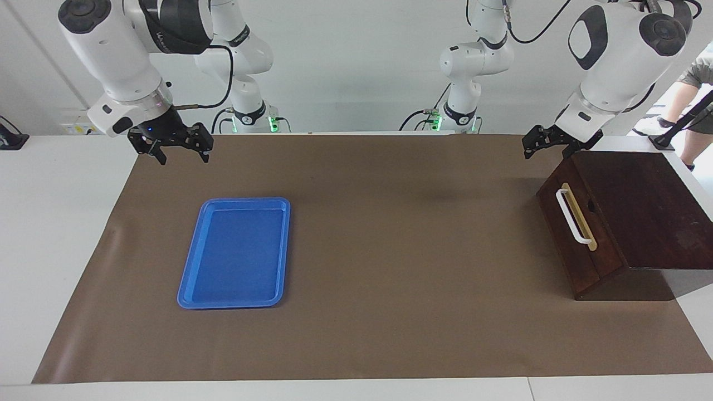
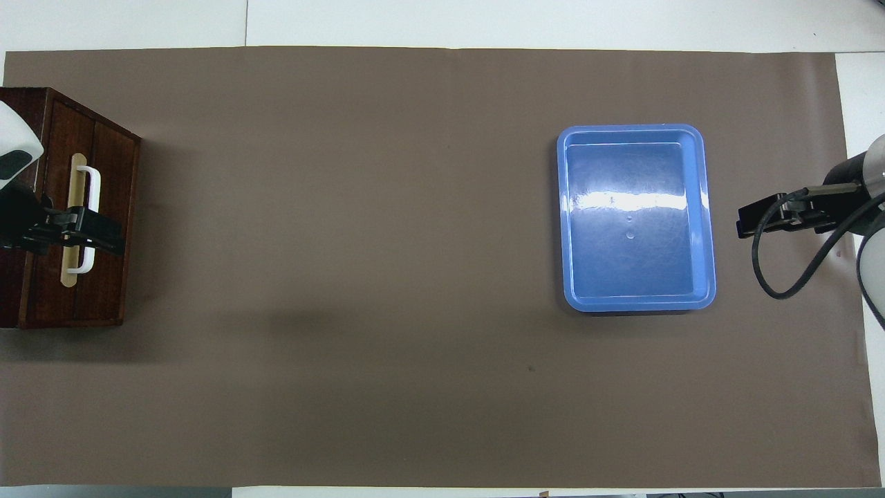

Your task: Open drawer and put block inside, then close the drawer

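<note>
The dark wooden drawer (image 1: 562, 245) is shut flush in its dark box (image 1: 646, 206) at the left arm's end of the table, its white bar handle (image 1: 574, 218) facing the middle of the table. The drawer also shows in the overhead view (image 2: 110, 173). No yellow block shows in either view. My left gripper (image 1: 548, 149) is open and empty, up in the air in front of the drawer, above its handle; in the overhead view it (image 2: 86, 234) covers part of the handle. My right gripper (image 1: 181, 151) is open and empty, over the mat beside the tray (image 2: 750, 223).
A blue plastic tray (image 1: 192, 278) lies empty on the brown mat (image 1: 390, 250) toward the right arm's end; it also shows in the overhead view (image 2: 702, 207). A person (image 1: 699, 78) stands off the table past the box.
</note>
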